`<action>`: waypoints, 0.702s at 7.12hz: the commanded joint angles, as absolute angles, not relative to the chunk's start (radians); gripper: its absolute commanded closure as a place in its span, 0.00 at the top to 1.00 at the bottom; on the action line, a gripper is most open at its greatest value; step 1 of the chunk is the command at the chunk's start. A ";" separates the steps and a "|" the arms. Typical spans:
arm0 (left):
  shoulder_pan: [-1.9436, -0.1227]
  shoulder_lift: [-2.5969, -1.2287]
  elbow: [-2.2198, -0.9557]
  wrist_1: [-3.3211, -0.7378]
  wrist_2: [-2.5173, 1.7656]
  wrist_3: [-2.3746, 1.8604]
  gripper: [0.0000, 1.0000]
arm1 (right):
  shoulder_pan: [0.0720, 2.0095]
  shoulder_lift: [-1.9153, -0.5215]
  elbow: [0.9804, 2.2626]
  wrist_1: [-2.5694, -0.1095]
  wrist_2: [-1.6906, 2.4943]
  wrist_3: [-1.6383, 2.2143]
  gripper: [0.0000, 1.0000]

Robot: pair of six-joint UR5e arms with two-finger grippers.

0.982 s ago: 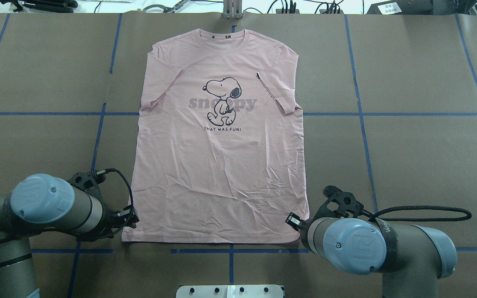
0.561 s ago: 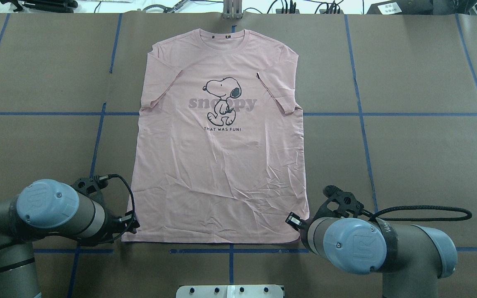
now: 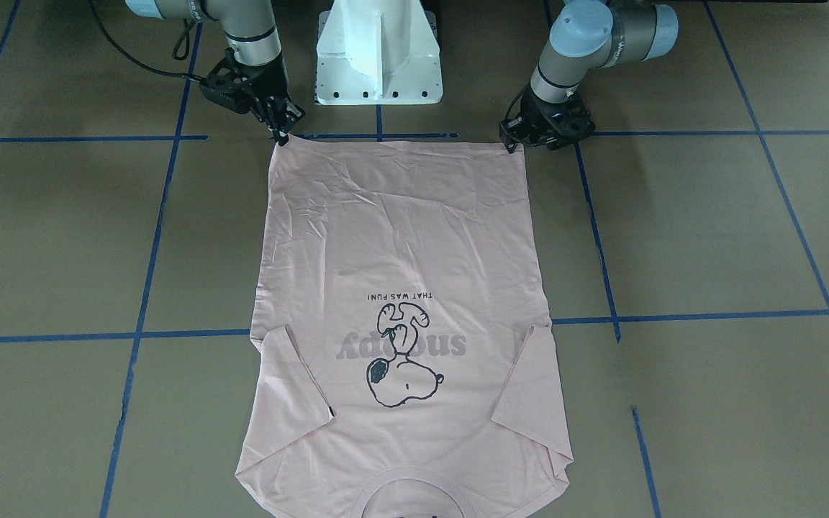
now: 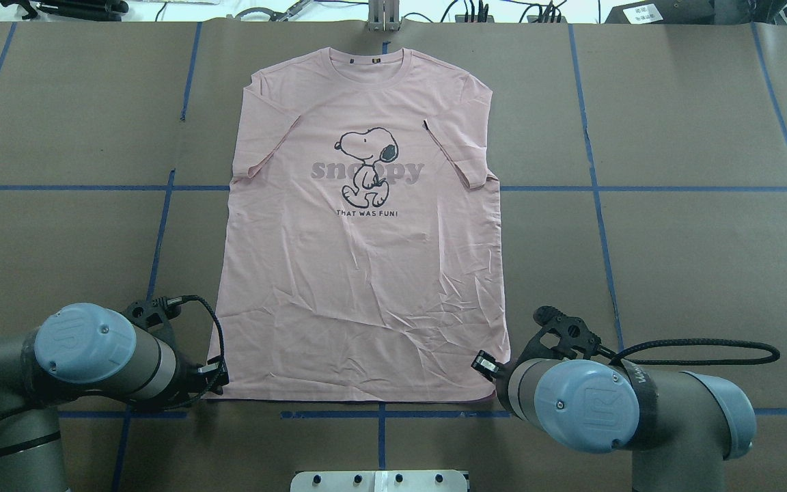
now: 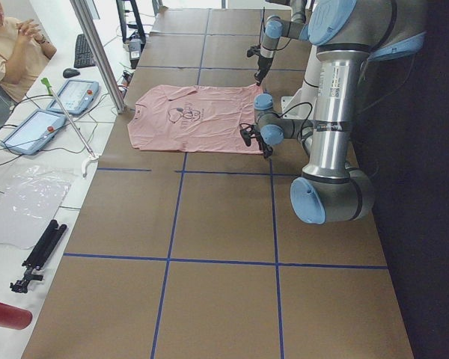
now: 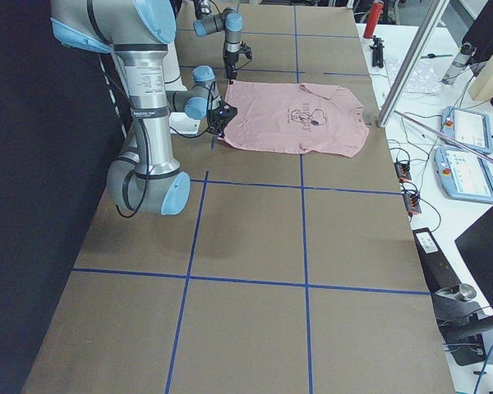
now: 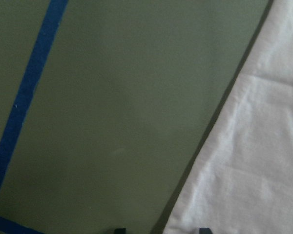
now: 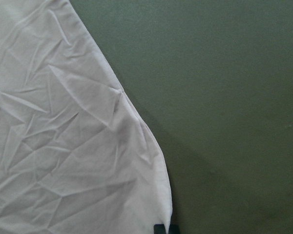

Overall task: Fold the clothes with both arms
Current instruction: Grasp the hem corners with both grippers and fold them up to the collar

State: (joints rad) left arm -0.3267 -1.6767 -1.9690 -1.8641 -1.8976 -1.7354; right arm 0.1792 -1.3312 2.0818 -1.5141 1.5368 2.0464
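- The pale pink T-shirt [image 4: 366,287] is lying flat and face up on the middle of the bench [image 4: 673,260]. Its collar [image 4: 366,67] is pointing at the far edge and its hem is running along the edge nearest the robot.
- The Snoopy print [image 4: 366,167] is showing on the chest, and both short sleeves are lying folded in over the body.
- The right gripper [image 3: 283,134] is reaching down to the hem corner on the robot's right. In the right wrist view its jaws are sitting close together, pinching the very tip of that corner.
- The left gripper [image 3: 512,141] is hanging low at the other hem corner. In the left wrist view its two dark fingertips [image 7: 202,230] are standing spread, with the cloth's edge running between them.
- The left arm [image 4: 93,355] and the right arm [image 4: 591,403] are both bending in over the near edge of the bench, one on either side of the white pedestal [image 3: 378,50].
- A seated person [image 5: 11,45] is showing beyond the far edge.
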 commanded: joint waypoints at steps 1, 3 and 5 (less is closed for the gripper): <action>-0.325 -1.678 -1.970 -1.864 -1.898 -1.736 0.00 | 0.179 -1.335 2.085 -1.514 1.537 2.046 0.00; -0.325 -1.680 -1.979 -1.862 -1.898 -1.736 0.00 | 0.179 -1.338 2.085 -1.514 1.537 2.046 0.00; -0.322 -1.689 -1.996 -1.818 -1.896 -1.736 0.00 | 0.179 -1.338 2.091 -1.514 1.539 2.046 0.00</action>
